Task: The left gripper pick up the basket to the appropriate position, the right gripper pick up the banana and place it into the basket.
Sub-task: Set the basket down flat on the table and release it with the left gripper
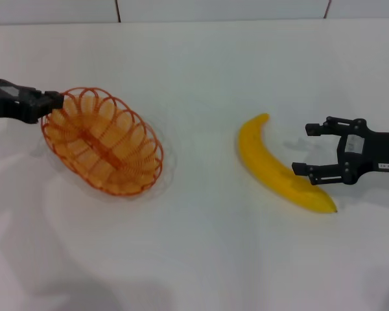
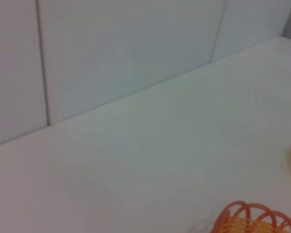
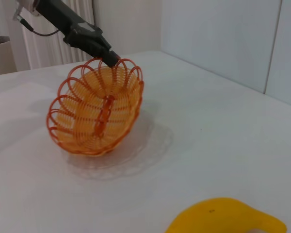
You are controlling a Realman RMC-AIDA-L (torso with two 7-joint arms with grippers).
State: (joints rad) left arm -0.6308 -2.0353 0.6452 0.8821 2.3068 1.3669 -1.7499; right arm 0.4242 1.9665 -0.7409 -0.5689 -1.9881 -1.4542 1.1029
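Meanwhile, left gripper (image 1: 52,102) tilts basket (image 1: 102,141); right gripper (image 1: 308,149) (fingers spread) flanks banana (image 1: 277,170).

Black right gripper (image 1: 310,148), apparently white-labelled; black left gripper (image 1: 54,98).

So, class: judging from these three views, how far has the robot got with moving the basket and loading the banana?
Done: the left gripper is shut on the basket rim, and the basket is tilted, one side lifted. In hand: the right gripper is open beside the banana, one finger near its lower end. Left: the banana lies on the table, not yet grasped, lifted or placed in the basket.
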